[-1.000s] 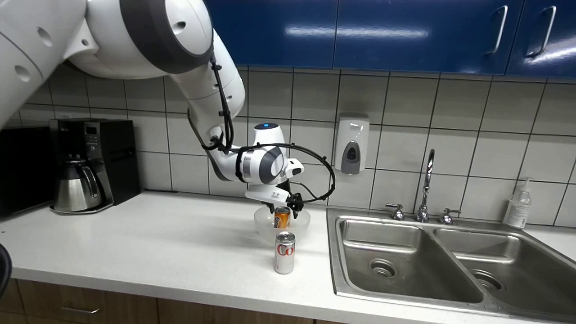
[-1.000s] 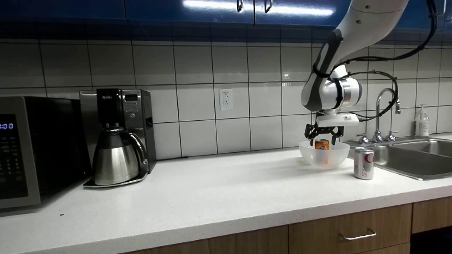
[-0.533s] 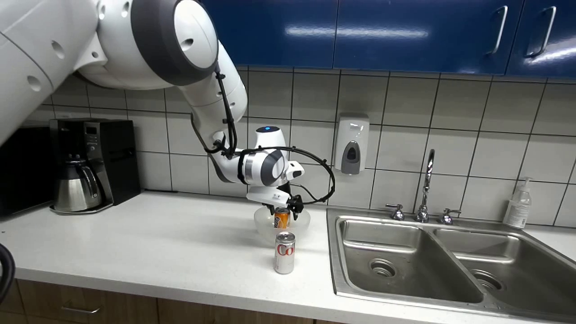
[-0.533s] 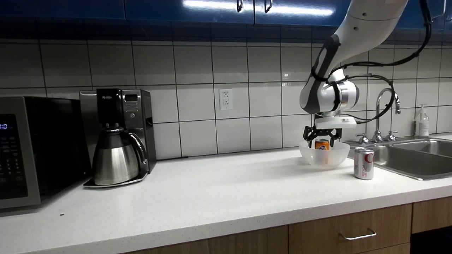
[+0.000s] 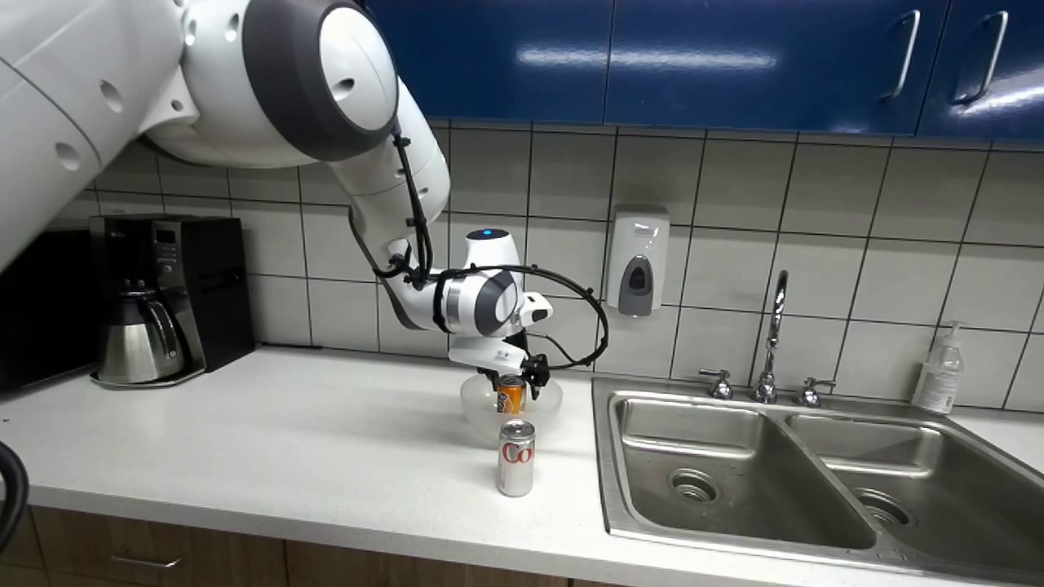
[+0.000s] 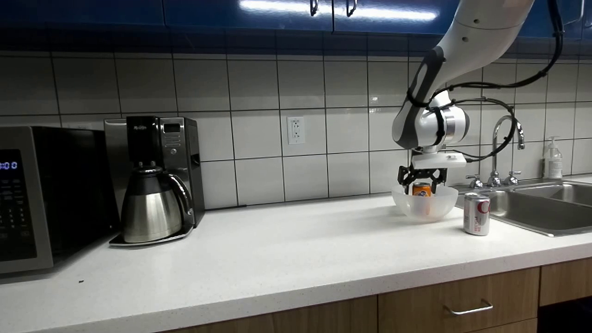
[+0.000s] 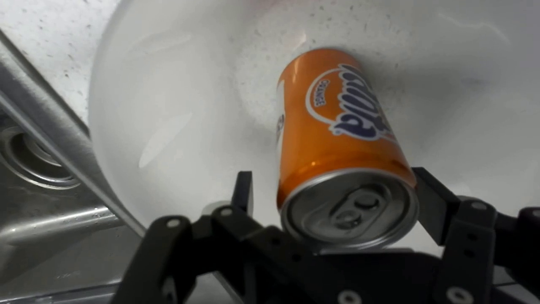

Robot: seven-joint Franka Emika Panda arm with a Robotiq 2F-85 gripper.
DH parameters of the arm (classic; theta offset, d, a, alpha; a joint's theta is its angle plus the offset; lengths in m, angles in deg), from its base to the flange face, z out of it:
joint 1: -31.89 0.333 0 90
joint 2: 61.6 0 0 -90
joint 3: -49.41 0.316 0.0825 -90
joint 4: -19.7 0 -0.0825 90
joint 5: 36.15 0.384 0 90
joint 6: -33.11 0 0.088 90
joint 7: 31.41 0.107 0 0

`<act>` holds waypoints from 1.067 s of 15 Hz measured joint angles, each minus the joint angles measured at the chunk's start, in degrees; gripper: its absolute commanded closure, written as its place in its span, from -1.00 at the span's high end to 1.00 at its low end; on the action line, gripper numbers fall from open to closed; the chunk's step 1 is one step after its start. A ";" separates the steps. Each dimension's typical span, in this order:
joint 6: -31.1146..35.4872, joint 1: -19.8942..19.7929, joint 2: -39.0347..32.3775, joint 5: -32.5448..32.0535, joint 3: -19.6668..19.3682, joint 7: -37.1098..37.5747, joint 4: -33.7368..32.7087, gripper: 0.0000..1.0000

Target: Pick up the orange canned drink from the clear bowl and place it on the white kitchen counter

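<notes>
Plainly, nothing was pinched yet.
Jaws apart, the gripper [image 7: 335, 188] straddled the orange can [image 7: 333, 114], which stood inside the clear bowl [image 7: 181, 109] on the white counter [image 6: 277, 249], presumably so that closing would catch the can's sides.

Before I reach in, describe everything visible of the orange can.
The orange can is small and metal-looking, with dark, white-outlined lettering, the word ORANGE, and a silvery top whose pull tab lies flat. It stands upright inside the clear bowl. The open gripper straddles it, with a gap on one side; whether the other side touches I cannot tell.
</notes>
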 measured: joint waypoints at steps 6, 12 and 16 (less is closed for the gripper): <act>-1.64 -0.44 -0.08 0.88 0.12 0.00 -0.54 -0.28; -2.79 -0.70 -0.09 1.17 0.13 0.00 -0.96 -0.28; -3.65 -0.76 -0.09 1.21 0.13 0.00 -1.43 -0.28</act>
